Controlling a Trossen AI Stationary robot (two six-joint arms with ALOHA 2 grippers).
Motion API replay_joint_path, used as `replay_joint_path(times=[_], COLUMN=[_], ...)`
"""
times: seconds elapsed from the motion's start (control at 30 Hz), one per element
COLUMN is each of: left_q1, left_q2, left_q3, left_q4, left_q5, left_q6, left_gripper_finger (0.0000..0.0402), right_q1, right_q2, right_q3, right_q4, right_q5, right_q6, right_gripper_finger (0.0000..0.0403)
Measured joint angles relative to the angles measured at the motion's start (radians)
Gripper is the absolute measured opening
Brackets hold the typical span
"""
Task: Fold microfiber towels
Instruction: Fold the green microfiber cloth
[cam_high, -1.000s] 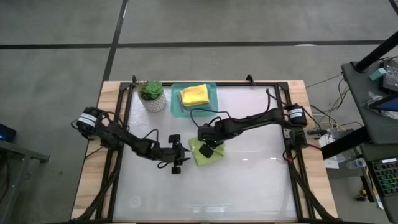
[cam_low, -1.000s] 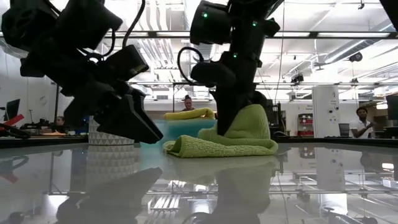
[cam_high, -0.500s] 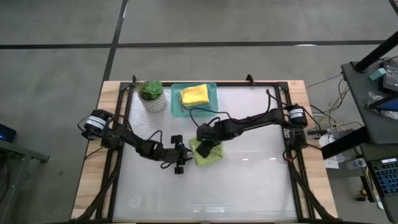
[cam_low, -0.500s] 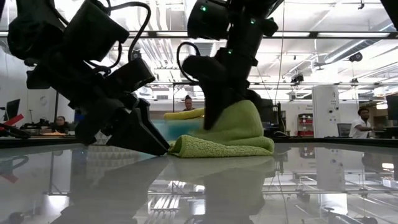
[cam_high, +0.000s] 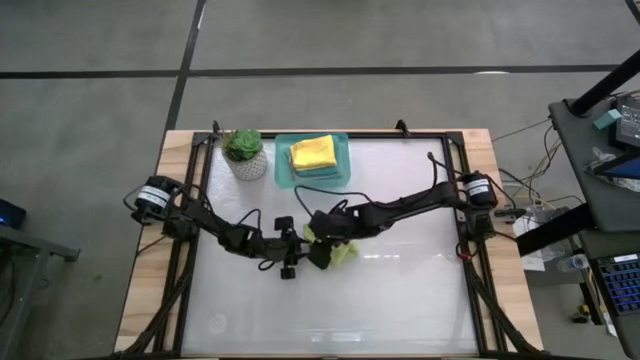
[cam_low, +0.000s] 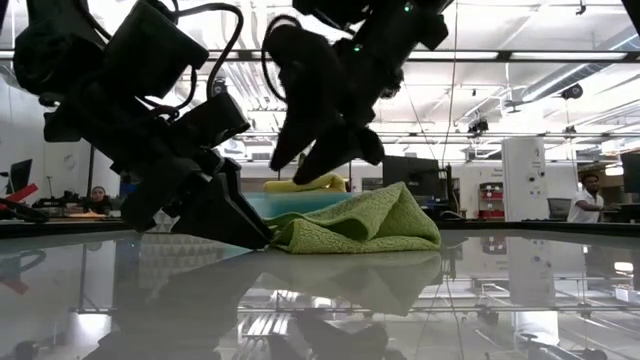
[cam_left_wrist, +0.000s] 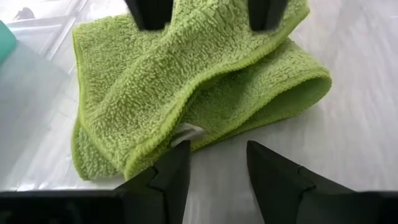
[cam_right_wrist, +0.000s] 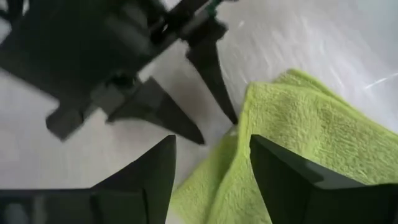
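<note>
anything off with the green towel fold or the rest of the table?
The lime green towel lies bunched mid-table: layers don't line up, one edge bulges and a white tag pokes out. Both hands are open, the left hand at its edge, the right hand above it. The yellow towel sits in the tray.

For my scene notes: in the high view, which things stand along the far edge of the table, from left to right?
Potted plant → teal tray → folded yellow towel lying in that tray.

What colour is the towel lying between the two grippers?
Lime green; the left wrist view shows it best.
</note>
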Motion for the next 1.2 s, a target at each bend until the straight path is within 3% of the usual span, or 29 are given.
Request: replay_joint_path(times=[0.27, 0.43, 0.63, 0.9, 1.2], left_q1=[0.000, -0.008, -0.023, -0.020, -0.024], left_q2=[-0.001, -0.022, -0.102, -0.159, -0.156], left_q3=[0.001, 0.002, 0.004, 0.006, 0.014], left_q4=[-0.003, -0.014, -0.021, -0.063, -0.059], left_q5=[0.001, 0.011, 0.013, -0.018, -0.017], left_q6=[-0.015, -0.044, -0.040, -0.017, -0.025], left_gripper_finger=[0.0143, 0.0143, 0.0143, 0.0143, 0.0143], right_q1=[0.014, 0.019, 0.044, 0.058, 0.057], right_q2=[-0.065, -0.075, -0.114, -0.187, -0.270], right_q3=[0.004, -0.001, -0.019, -0.111, -0.316], right_q4=[-0.131, -0.318, -0.417, -0.375, -0.128], right_q5=[0.005, 0.006, 0.003, 0.012, 0.013], right_q6=[-0.311, -0.472, -0.529, -0.544, -0.547], right_gripper_finger=[0.0194, 0.0187, 0.0177, 0.0175, 0.0174])
